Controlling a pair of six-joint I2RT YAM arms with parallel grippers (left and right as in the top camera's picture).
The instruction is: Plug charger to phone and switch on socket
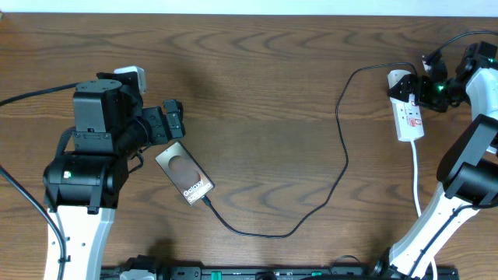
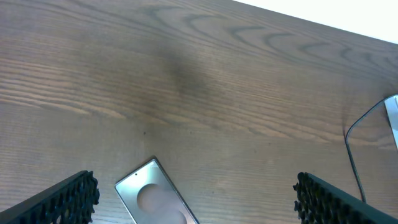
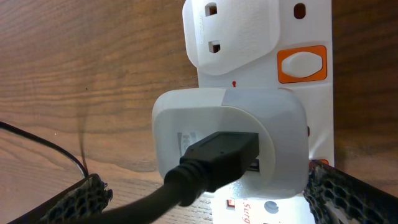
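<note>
Left wrist view crops the phone point(image 2: 151, 198) at bottom; left hand point(image 2: 198, 200) and right hand point(image 3: 214, 196) gape apart.

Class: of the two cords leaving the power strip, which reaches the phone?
The thin black cable, looping across to the silver rectangular phone; the white cord stays at the right.

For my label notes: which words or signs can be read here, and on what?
"Galaxy": white letters on the phone.
"Su...": red letters, cut off at the picture's edge, on the socket.
Small print on the white adapter: too blurred to read.
</note>
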